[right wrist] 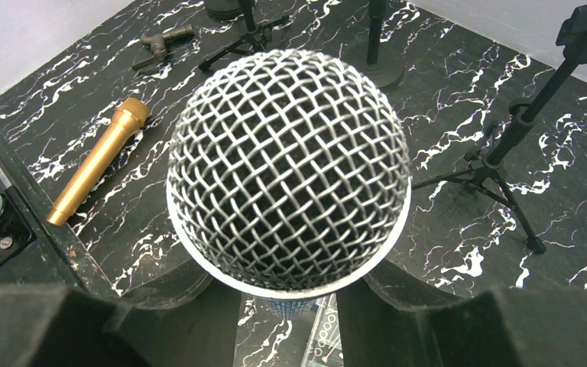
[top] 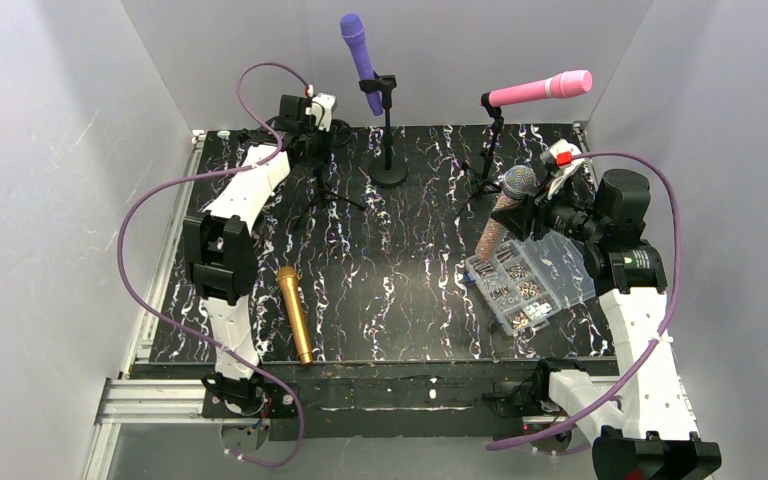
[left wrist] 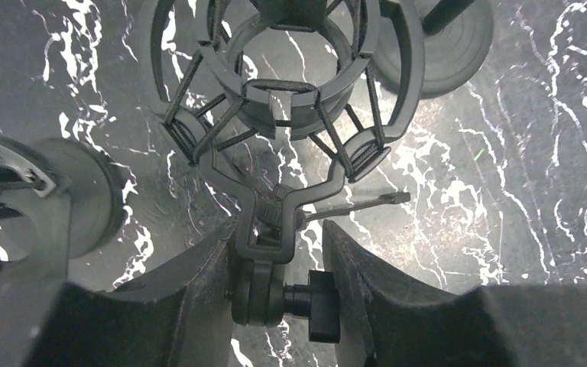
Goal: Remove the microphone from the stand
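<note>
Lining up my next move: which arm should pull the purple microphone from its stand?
Left, probably. The left gripper is at the empty shock mount near the purple microphone; the right gripper is shut on the glittery microphone.

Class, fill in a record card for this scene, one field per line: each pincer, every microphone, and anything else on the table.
left pincer: closed round the joint of the empty shock mount
right pincer: holds the mesh-headed microphone, free of any stand
purple microphone: clipped in its stand, steeply tilted
pink microphone: clipped in its stand, nearly level
gold microphone: lying on the table, near the left arm
parts box: on the table, near the right arm
</note>
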